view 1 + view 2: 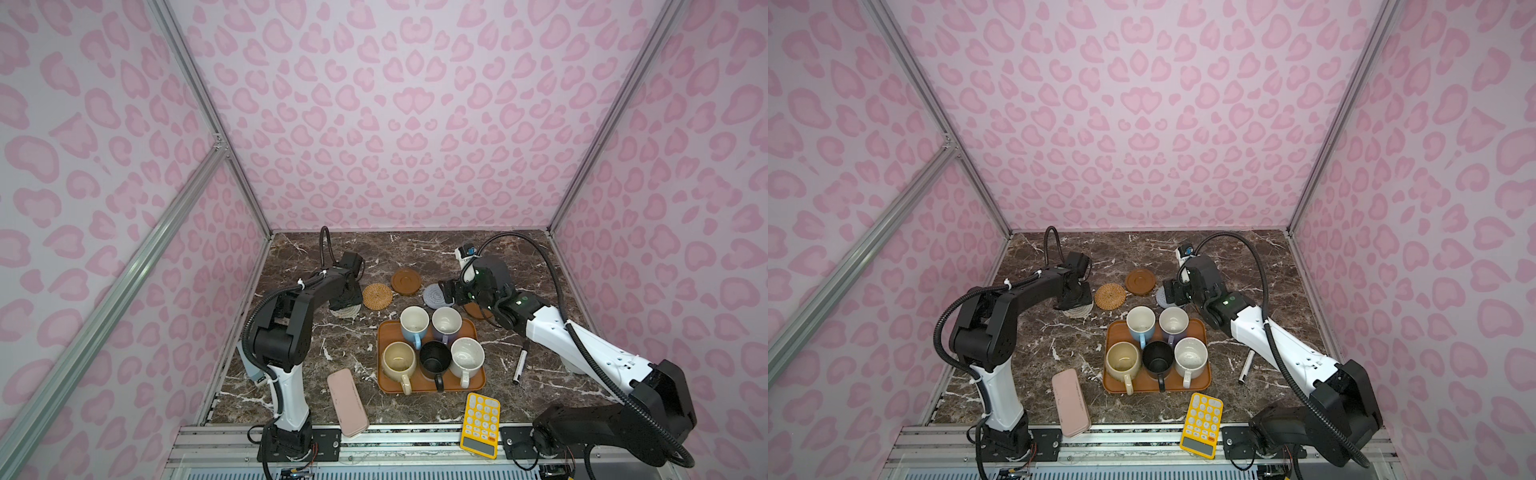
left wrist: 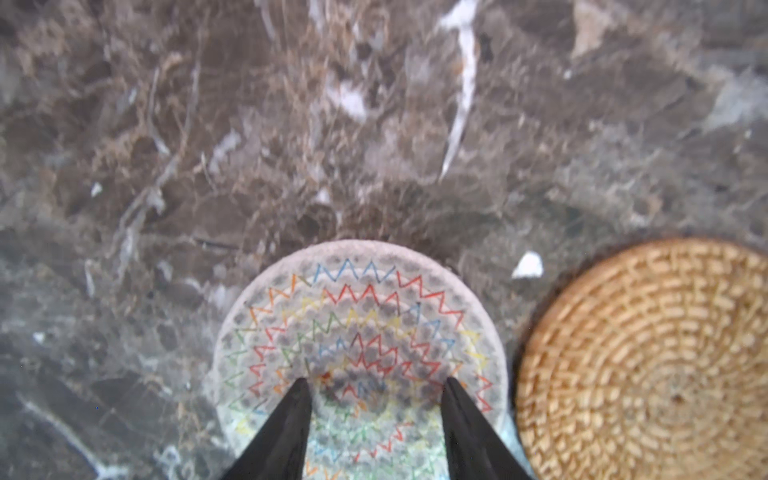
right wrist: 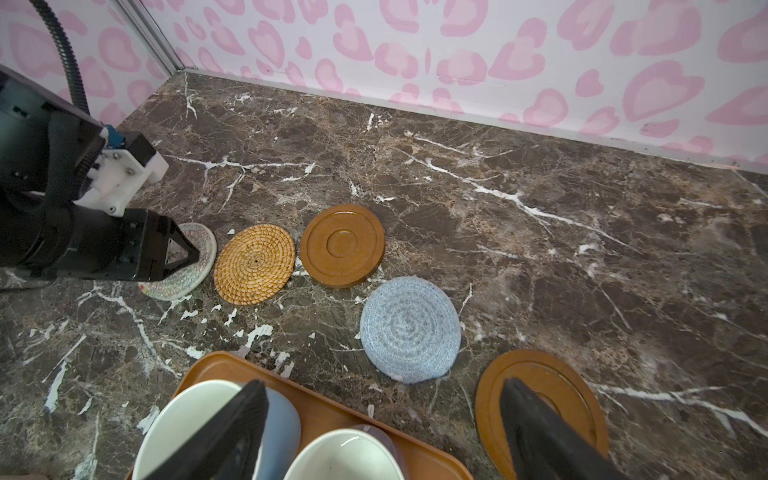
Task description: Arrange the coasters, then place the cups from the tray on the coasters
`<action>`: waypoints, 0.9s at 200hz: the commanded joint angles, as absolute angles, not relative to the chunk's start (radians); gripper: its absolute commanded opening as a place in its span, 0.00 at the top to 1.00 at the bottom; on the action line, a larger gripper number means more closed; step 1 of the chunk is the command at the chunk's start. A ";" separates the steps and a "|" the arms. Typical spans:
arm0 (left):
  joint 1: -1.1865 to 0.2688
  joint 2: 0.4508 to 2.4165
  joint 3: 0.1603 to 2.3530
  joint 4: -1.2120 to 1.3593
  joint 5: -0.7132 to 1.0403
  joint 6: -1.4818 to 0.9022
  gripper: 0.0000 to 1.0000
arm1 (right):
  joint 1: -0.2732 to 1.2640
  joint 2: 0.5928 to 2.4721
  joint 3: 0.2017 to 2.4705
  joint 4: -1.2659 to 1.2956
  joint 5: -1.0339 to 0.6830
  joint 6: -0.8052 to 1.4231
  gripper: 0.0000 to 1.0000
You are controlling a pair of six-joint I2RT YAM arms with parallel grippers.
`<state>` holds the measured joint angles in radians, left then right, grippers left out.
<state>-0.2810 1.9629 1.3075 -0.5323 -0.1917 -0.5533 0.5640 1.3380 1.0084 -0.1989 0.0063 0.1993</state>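
The off-white coaster [image 2: 361, 299] lies straight beneath the left pincer [image 2: 378, 380]. It is at the left-edge end of the band of coasters that runs between the tray [image 1: 422, 387] and the far edge of the surface [image 1: 320, 361]. The rattan coaster [image 2: 648, 357] sits just beside it, with a thin strip of marble between the two rims. The left pincer's black fingers [image 2: 291, 419] stand partly apart, straddling the middle of the disc from above, with nothing clamped between them. The wrist view is soft, so I cannot tell whether the tips press on the weave or hang just above it. The disc is round and has no long axis to line up with, so only direction matters. A nudge toward the right edge would probably run it into the rattan coaster, while its near and left-edge sides look free. The left arm is plainly the nearer one. The right pincer [image 3: 384, 383] is spread wide and empty over the tray's far rim. One of its fingers is above the light blue cup [image 3: 282, 430] and the other above a brown coaster [image 3: 540, 374]. All five cups [image 1: 467, 357] stand on the tray.
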 commanded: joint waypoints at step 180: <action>-0.236 1.919 1.561 -0.626 -0.116 -0.525 0.36 | 0.565 1.332 1.044 -0.203 -0.017 0.204 0.11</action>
<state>-0.2363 1.9682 1.5608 -0.5964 -0.1509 -0.5190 0.5636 1.3479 1.0519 -0.1959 -0.0193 0.1917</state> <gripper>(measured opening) 0.632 0.893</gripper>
